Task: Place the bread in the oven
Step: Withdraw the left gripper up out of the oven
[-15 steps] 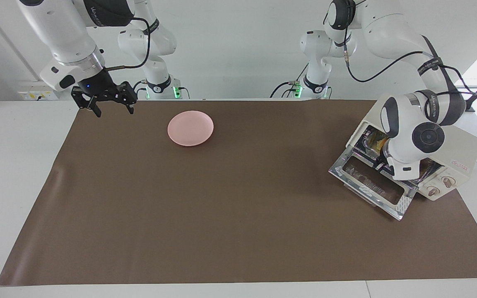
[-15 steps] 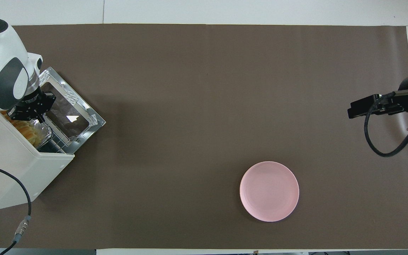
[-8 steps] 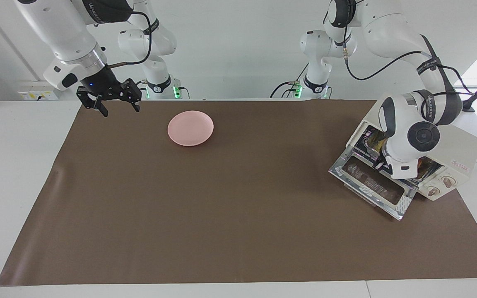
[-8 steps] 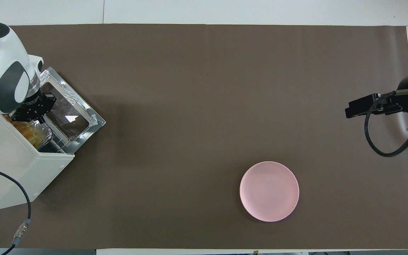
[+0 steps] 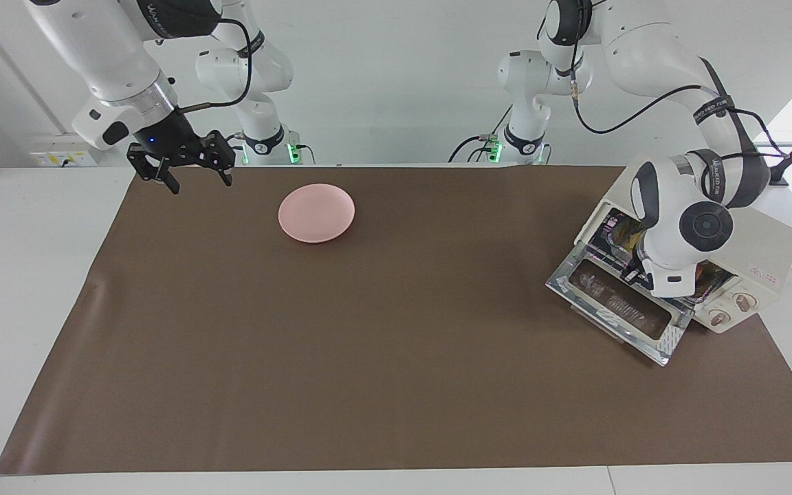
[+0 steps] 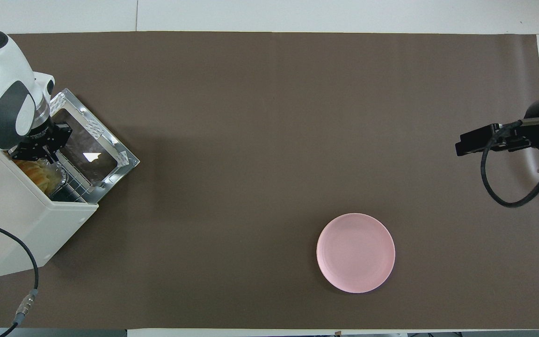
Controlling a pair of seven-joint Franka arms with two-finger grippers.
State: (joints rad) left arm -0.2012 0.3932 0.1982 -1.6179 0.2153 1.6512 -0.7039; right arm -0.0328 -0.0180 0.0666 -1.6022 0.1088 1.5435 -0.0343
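The cream-white oven [image 5: 774,247] stands at the left arm's end of the table, its glass door [image 5: 616,309] dropped open. In the overhead view the oven [image 6: 17,220] shows the golden bread [image 6: 33,169] inside, lying in a silver foil tray [image 6: 60,177] on the rack. My left gripper [image 6: 40,150] is at the oven's mouth, right over the bread and tray. In the facing view the left wrist hides it. My right gripper [image 5: 201,183] is open and empty, up in the air over the mat at the right arm's end, and waits.
A pink plate [image 5: 316,212] lies empty on the brown mat, near the robots; it also shows in the overhead view [image 6: 355,252]. The oven's open door [image 6: 92,157] juts out over the mat. A cable runs from the oven's back.
My right gripper shifted slightly toward the plate, then held still. My left hand shifted slightly at the oven's mouth. The bread and tray stay inside.
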